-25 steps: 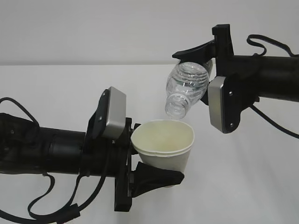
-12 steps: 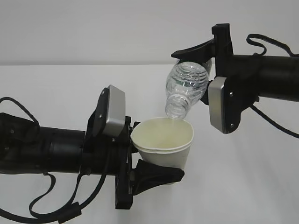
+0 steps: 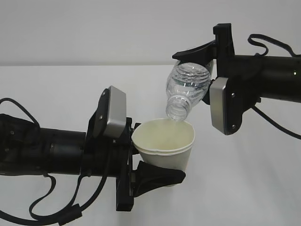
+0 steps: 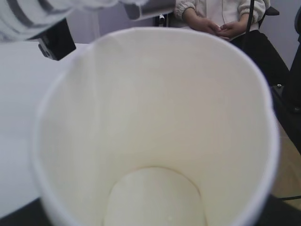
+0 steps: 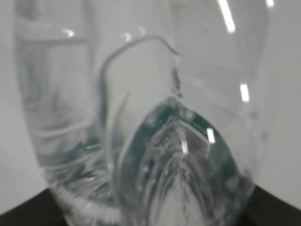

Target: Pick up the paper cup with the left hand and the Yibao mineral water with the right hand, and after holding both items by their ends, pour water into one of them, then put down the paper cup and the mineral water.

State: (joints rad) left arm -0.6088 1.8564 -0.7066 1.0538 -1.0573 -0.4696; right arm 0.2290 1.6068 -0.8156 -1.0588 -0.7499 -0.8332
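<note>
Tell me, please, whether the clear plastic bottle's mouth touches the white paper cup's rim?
Cannot tell: in the exterior view the clear plastic bottle's mouth overlaps the white paper cup's far rim, showing neither gap nor contact.

My left hand (image 3: 155,165) reached in low from the left, jaws clamped, my right hand (image 3: 202,70) held higher, also clamped.

A white table (image 3: 56,94) meets a pale wall (image 3: 117,28), and a seated person's clasped hands (image 4: 218,29) show beyond.
</note>
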